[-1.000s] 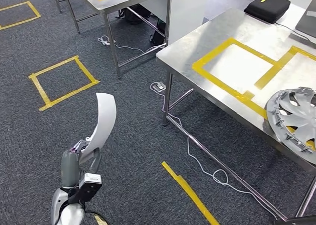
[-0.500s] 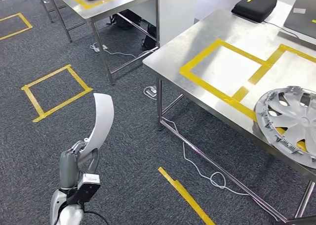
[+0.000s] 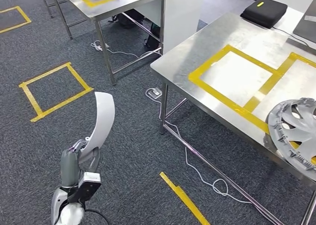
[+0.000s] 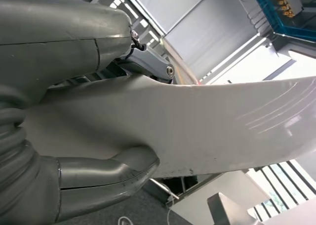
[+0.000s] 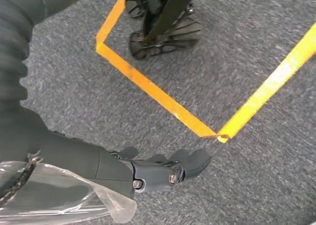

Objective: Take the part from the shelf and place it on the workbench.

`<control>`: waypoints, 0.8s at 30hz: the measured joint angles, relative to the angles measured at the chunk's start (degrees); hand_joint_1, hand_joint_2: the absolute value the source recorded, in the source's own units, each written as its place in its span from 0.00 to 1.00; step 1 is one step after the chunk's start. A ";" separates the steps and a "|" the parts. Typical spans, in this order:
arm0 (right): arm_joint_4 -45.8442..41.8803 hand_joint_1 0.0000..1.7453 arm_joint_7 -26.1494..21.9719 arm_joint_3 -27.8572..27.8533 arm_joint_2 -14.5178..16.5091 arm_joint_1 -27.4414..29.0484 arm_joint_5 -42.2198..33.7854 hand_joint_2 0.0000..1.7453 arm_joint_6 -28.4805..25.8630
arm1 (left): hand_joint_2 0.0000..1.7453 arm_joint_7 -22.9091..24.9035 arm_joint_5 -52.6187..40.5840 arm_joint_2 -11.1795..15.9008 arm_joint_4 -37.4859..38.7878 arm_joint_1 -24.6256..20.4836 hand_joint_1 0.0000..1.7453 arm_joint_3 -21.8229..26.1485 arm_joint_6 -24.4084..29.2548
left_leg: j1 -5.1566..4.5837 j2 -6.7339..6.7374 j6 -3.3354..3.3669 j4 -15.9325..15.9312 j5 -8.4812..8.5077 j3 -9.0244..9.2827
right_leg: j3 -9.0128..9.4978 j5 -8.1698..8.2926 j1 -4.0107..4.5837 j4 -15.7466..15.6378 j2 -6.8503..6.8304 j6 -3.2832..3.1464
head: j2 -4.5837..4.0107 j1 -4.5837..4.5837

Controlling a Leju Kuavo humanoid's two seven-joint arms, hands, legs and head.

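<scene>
now left hand (image 3: 76,158) grips white part (image 3: 101,120) upright, workbench (image 3: 193,52) well apart

Part (image 3: 100,118): long, curved white panel, smooth and glossy, w/ faint scratch lines seen in left wrist view. Held in left hand (image 3: 76,158), gripped at its lower end between thumb and fingers. Stands roughly upright above the hand, upper end arcing up to the right, over the dark carpet. Well apart from the steel surface (image 3: 193,47), which carries yellow-tape rectangles; part not yet on it.
</scene>
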 joint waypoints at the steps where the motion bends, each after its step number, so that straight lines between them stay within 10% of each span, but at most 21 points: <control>1: 0.00 0.00 0.01 -0.01 -0.01 -0.01 0.03 1.00 0.00 | 1.00 -0.02 0.01 0.00 0.01 -0.01 1.00 0.00 0.00 | -0.01 0.01 -0.21 0.01 -0.56 0.75 | 1.08 2.41 0.07 -3.77 -0.13 -0.16 | 0.00 -0.02; 7: 0.00 0.00 0.02 -0.05 -0.02 0.02 0.18 1.00 0.03 | 1.00 -0.19 0.01 -0.01 0.03 -0.13 1.00 -0.03 0.02 | 0.06 0.11 -2.24 2.97 -1.24 1.11 | 4.67 4.02 0.67 -9.76 -0.49 -2.55 | 0.02 -0.27; 13: -0.01 0.00 0.01 -0.07 -0.15 -0.15 0.18 1.00 0.01 | 1.00 -0.21 0.02 0.12 0.05 -0.06 1.00 -0.02 0.04 | 0.21 0.08 -2.97 17.28 -6.98 -9.56 | 8.00 1.85 0.55 -10.45 0.00 -3.57 | 0.02 -0.55; 18: 0.01 0.00 0.01 -0.07 -0.11 -0.12 0.19 1.00 0.02 | 1.00 -0.20 0.02 0.18 0.08 -0.06 1.00 -0.02 0.03 | -0.50 0.06 -1.52 3.33 3.44 -7.11 | 10.21 -0.54 0.69 -10.50 0.40 -2.76 | 0.02 -0.52; 24: 0.01 0.00 -0.02 -0.11 -0.22 -0.33 0.19 1.00 0.06 | 1.00 -0.21 0.09 0.05 0.11 -0.15 1.00 0.03 0.07 | -0.20 -0.09 0.27 0.72 3.64 -4.69 | 9.25 -2.39 0.58 -6.08 0.15 -0.47 | 0.02 -0.06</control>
